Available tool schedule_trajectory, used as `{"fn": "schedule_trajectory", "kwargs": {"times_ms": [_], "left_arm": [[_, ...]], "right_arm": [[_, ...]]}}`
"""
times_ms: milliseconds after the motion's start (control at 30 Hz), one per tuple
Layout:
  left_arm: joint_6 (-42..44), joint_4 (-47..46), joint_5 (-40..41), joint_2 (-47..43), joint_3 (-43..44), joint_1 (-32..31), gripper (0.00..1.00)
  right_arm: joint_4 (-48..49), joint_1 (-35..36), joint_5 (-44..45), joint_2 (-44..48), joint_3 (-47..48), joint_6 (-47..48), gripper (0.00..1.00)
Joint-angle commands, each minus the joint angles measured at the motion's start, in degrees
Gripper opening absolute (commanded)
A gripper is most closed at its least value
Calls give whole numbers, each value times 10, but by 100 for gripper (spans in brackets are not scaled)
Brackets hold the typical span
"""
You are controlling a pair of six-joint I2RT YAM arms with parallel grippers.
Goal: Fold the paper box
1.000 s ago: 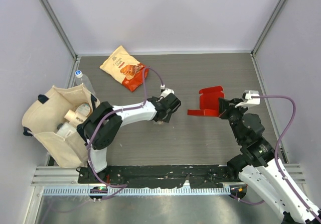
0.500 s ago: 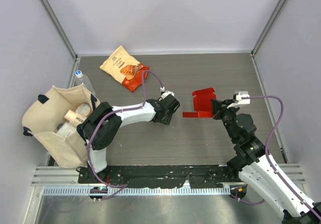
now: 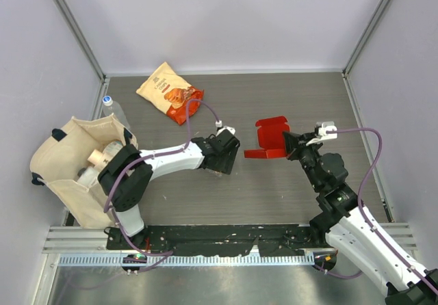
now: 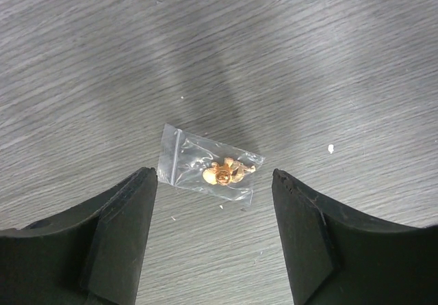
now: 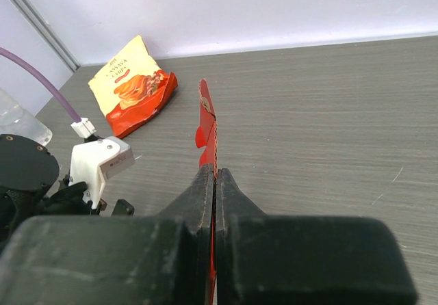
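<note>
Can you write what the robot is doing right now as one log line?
right gripper: shut on small red cardboard paper box | left gripper: open above small clear plastic bag

The paper box (image 3: 268,135) is a small, plain, bright red piece of thin cardboard, only partly shaped. It sits just right of centre in the overhead view. One panel stands up with a notched top edge, and a flat flap juts toward the lower left. The right gripper (image 3: 289,143) pinches its right side. In the right wrist view it shows edge-on, as a thin red strip at mid-frame.
</note>
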State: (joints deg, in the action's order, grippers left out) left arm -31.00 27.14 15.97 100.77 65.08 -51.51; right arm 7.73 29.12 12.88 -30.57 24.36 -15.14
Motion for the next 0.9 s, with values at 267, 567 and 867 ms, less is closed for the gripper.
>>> {"fn": "schedule_trajectory", "kwargs": {"times_ms": [267, 567, 867], "left_arm": [[3, -24, -35, 43, 12, 10, 55], [15, -23, -10, -8, -2, 11, 25], [60, 41, -100, -194, 71, 16, 25]], "right_arm": [[26, 1, -18, 7, 14, 9, 1], [74, 1, -22, -12, -18, 18, 1], [284, 1, -121, -71, -99, 116, 2]]}}
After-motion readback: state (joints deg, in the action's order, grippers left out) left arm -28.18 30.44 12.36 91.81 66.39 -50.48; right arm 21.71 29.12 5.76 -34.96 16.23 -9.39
